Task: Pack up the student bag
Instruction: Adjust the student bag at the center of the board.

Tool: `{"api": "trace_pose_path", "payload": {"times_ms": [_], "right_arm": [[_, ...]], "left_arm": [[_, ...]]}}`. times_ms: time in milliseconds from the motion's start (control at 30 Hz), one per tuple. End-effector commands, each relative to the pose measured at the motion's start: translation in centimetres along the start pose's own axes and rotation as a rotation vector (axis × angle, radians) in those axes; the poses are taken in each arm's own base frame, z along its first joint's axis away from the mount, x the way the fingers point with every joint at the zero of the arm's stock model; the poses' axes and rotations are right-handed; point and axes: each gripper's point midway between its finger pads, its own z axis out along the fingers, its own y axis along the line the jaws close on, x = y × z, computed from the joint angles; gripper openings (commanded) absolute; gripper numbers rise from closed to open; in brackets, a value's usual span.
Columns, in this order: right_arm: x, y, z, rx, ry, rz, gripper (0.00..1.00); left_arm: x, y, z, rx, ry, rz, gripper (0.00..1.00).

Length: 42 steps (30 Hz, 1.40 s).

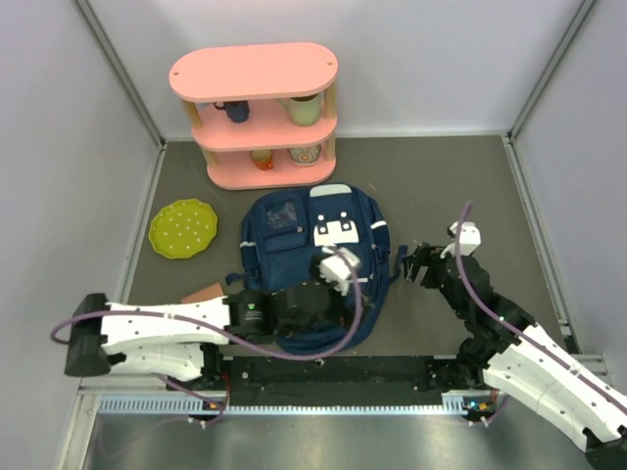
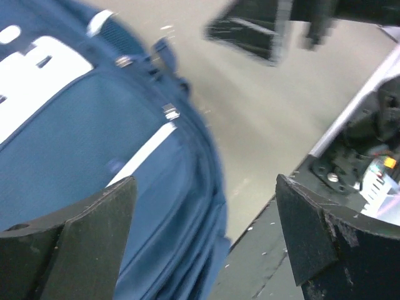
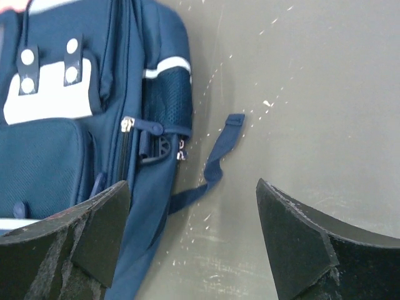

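Observation:
The student bag point(image 1: 313, 250) is a navy backpack with white patches, lying flat in the middle of the table. My left gripper point(image 1: 345, 284) is over the bag's near right part. In the left wrist view it point(image 2: 206, 231) is open and empty, with the bag's side point(image 2: 94, 144) under its left finger point(image 2: 81, 237). My right gripper point(image 1: 416, 264) hovers just right of the bag, open and empty. In the right wrist view it point(image 3: 194, 237) is above the table beside the bag's side pocket point(image 3: 169, 106) and a loose strap point(image 3: 215, 162).
A pink shelf point(image 1: 257, 113) holding cups stands behind the bag. A green plate point(image 1: 183, 228) lies to its left. A brown flat item point(image 1: 206, 292) lies by the left arm. A black rail point(image 1: 343, 372) runs along the near edge. Walls enclose the table.

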Motion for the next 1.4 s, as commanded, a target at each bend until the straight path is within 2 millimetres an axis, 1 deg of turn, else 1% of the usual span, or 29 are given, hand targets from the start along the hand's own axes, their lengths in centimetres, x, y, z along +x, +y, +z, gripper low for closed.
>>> {"api": "trace_pose_path", "payload": {"times_ms": [0,33,67,100,133,167,200,233,267,300,333,400,500,600,633,667,700,733,767,833,867,1000,1067,1100,1167,1200,1267,1300,1367], "right_arm": [[-0.8,2.8,0.3,-0.129,0.028,-0.083,0.78],[-0.8,3.2,0.4,-0.145,0.032,-0.081,0.78],[-0.4,3.4,0.7,-0.150,0.053,-0.083,0.78],[-0.2,4.2,0.7,-0.187,0.067,-0.076,0.78],[0.1,4.4,0.9,-0.196,0.081,-0.076,0.79],[0.5,4.5,1.1,-0.196,0.096,-0.071,0.79],[1.1,4.6,1.4,-0.189,0.119,-0.057,0.82],[1.6,4.5,1.6,-0.185,0.134,-0.049,0.82],[1.8,4.6,1.7,-0.186,0.140,-0.040,0.83],[2.7,4.8,1.9,-0.202,0.165,-0.033,0.84],[2.4,5.4,2.1,-0.224,0.147,-0.016,0.84],[3.2,5.8,2.2,-0.251,0.162,0.022,0.85],[2.9,6.9,2.6,-0.297,0.154,0.069,0.86],[2.6,7.3,3.1,-0.299,0.166,0.099,0.87],[2.5,6.8,3.7,-0.279,0.177,0.106,0.88],[1.0,7.1,3.9,-0.292,0.158,0.107,0.88],[0.8,7.7,3.8,-0.336,0.183,0.104,0.88],[0.0,7.5,4.0,-0.343,0.184,0.103,0.88],[-1.2,6.8,4.7,-0.322,0.182,0.116,0.89],[-1.7,6.9,4.9,-0.357,0.208,0.134,0.88],[-1.7,6.4,5.5,-0.346,0.224,0.149,0.88],[-0.4,6.6,6.1,-0.363,0.278,0.173,0.88],[0.0,6.8,6.4,-0.368,0.294,0.191,0.88],[0.6,6.6,6.8,-0.356,0.320,0.203,0.89],[0.5,6.7,7.1,-0.355,0.342,0.224,0.88],[0.8,6.6,7.2,-0.357,0.366,0.241,0.88],[0.8,6.8,7.3,-0.359,0.386,0.277,0.88],[0.8,7.0,7.3,-0.374,0.394,0.286,0.88],[1.0,7.1,7.5,-0.377,0.410,0.287,0.88]], "left_arm": [[2.5,8.0,-3.3,-0.277,-0.008,-0.231,0.96],[4.7,10.4,-3.7,-0.347,0.014,-0.272,0.96],[6.1,11.5,-4.4,-0.380,0.034,-0.307,0.96],[5.8,12.0,-5.3,-0.376,-0.009,-0.392,0.96],[7.8,13.3,-5.7,-0.411,0.003,-0.416,0.96],[8.5,14.0,-6.2,-0.435,-0.007,-0.440,0.97],[8.1,14.2,-7.0,-0.424,-0.052,-0.502,0.97],[9.0,14.7,-7.4,-0.442,-0.051,-0.512,0.97],[9.0,15.5,-8.0,-0.474,-0.072,-0.524,0.98],[9.6,16.2,-9.1,-0.505,-0.076,-0.556,0.98],[10.0,16.7,-9.6,-0.531,-0.079,-0.569,0.98],[10.4,17.5,-10.7,-0.566,-0.094,-0.600,0.99],[11.4,17.8,-10.8,-0.575,-0.094,-0.625,0.99],[13.5,18.4,-10.3,-0.609,-0.064,-0.660,0.99],[14.5,18.6,-9.9,-0.610,-0.055,-0.666,0.99],[15.0,18.8,-9.7,-0.612,-0.051,-0.678,0.99],[15.3,19.4,-9.6,-0.624,-0.055,-0.697,0.99],[15.8,19.0,-9.1,-0.587,-0.044,-0.716,0.99],[15.4,18.9,-8.8,-0.557,-0.063,-0.722,0.99],[15.5,19.4,-8.6,-0.548,-0.080,-0.744,0.99],[14.9,19.6,-8.5,-0.540,-0.103,-0.746,0.99],[13.6,20.7,-8.7,-0.566,-0.128,-0.734,0.99],[13.9,20.4,-8.2,-0.543,-0.086,-0.734,0.99],[13.4,20.7,-8.0,-0.544,-0.095,-0.755,0.99],[13.4,20.5,-7.5,-0.532,-0.067,-0.784,0.99],[12.8,20.3,-7.4,-0.515,-0.069,-0.806,0.99],[12.4,20.2,-7.2,-0.510,-0.059,-0.825,0.99],[11.3,20.2,-7.3,-0.505,-0.078,-0.833,0.99],[11.0,20.4,-7.7,-0.523,-0.072,-0.841,0.99]]}}
